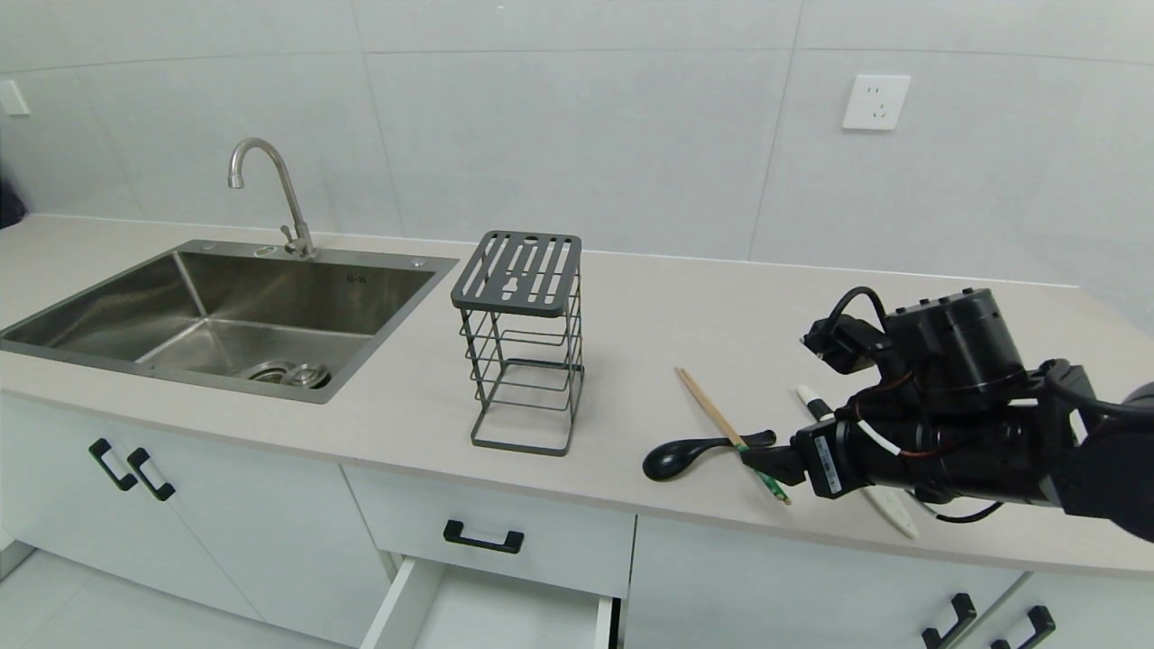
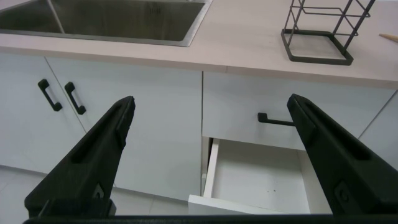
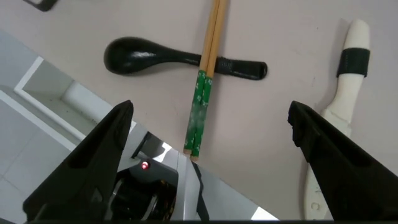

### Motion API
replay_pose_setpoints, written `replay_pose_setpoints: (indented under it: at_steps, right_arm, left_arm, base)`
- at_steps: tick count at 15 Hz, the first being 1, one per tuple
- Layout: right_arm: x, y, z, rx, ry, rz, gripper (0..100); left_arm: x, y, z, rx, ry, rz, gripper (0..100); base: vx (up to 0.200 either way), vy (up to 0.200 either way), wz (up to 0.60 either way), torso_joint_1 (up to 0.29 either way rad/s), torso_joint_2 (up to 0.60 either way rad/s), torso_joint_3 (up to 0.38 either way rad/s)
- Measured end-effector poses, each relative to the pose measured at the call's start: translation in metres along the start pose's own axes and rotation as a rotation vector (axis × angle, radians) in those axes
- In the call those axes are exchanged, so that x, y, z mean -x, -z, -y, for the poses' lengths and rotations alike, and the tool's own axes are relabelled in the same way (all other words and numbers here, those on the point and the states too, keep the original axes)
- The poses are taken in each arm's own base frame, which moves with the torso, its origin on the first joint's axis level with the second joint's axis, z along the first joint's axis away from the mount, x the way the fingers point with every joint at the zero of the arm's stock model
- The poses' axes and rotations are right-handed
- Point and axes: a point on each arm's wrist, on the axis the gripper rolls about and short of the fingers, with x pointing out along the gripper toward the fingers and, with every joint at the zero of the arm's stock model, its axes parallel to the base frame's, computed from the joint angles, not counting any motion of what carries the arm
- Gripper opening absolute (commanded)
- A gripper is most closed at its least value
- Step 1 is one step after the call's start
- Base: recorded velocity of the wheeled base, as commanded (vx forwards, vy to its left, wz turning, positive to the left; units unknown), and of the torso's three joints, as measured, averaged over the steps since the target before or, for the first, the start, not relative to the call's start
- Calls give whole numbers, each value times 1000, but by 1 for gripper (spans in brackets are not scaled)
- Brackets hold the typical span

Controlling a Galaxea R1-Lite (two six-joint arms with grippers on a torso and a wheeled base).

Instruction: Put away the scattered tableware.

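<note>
Pale countertop (image 1: 685,306) carries a wire rack (image 1: 523,361), likely the utensils' destination. Below the rack, the left gripper (image 2: 211,101) hangs splayed and empty, facing an open drawer (image 2: 261,177). Right of the rack, the right gripper (image 1: 766,453) is spread wide beside a white knife (image 1: 816,403), over chopsticks (image 1: 721,419) crossing a black spoon (image 1: 685,455), seemingly aligned for a pick.

i'm working in a kitchen, home-style by the look of it: a steel sink (image 1: 297,293) with a curved faucet (image 1: 287,194) is set into a pale countertop (image 1: 685,306). below are white cabinet doors (image 1: 225,523) with black handles and one drawer (image 1: 487,613) pulled open. behind is a tiled wall (image 1: 577,135) with a socket (image 1: 875,102). a black spoon (image 1: 672,458), chopsticks (image 1: 712,410) and a wire rack (image 1: 523,342) sit on the countertop.
</note>
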Motion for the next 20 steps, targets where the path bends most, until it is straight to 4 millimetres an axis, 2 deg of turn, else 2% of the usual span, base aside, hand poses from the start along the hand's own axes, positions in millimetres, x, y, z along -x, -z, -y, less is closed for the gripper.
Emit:
replay_pose_setpoints:
  at_steps: [3,5,9,14,20]
  right_arm:
    - [-3,21,-1,3,1,-47,100]
    - [-4,26,-1,7,-3,-51,100]
    - [-8,21,-1,6,-6,-40,100]
    - [-32,9,-5,12,-10,-40,100]
    - [-54,13,-9,21,-10,-90,100]
  left_arm:
    - [0,0,0,0,0,0,100]
    - [0,0,0,0,0,0,100]
    - [0,0,0,0,0,0,100]
    - [0,0,0,0,0,0,100]
    - [0,0,0,0,-1,0,100]
  base:
    - [0,0,0,0,0,0]
    - [0,0,0,0,0,0]
    - [0,0,0,0,0,0]
    - [0,0,0,0,0,0]
    - [0,0,0,0,0,0]
